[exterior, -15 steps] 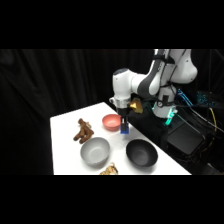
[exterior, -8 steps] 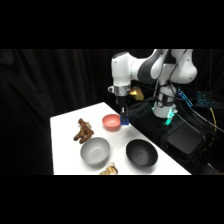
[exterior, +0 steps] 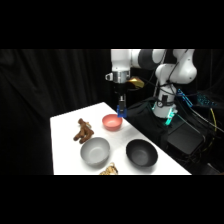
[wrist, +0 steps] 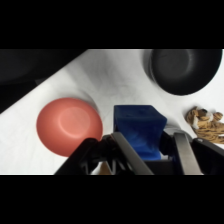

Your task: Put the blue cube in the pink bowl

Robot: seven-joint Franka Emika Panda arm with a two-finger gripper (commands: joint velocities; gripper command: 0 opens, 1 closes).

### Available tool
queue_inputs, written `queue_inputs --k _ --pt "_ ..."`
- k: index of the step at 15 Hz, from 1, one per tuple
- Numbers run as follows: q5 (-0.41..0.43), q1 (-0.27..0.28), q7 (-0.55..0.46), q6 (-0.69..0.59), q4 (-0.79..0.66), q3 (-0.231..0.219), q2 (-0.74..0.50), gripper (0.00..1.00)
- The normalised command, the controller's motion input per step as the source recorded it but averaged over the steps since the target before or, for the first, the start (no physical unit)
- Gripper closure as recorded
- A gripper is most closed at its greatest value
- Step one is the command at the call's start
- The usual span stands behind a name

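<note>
Blue cube sat clamped between the fingers of my gripper — lifted clear of the counter, hanging just beside the pink bowl. Pickup was done, I judged; what remained was centring over the bowl — then letting go.

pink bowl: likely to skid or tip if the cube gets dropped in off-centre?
The pink bowl looks small, shallow and probably light, so it may skid on the smooth white table. A rim hit might rock it. The blue cube, held in the tool, looks small too, so the impact is probably mild.
</note>
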Motion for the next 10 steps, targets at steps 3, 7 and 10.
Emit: queue_inputs --k 3,7,10 --pt "-0.061 -0.170 -0.29 -0.08 0.14 -0.034 -0.03 0.76" --pt "-0.059 -0.154 -0.27 -0.10 0.18 -0.090 0.04 0.76" --pt "-0.060 -0.134 -0.21 -0.13 0.24 -0.101 0.11 0.76"
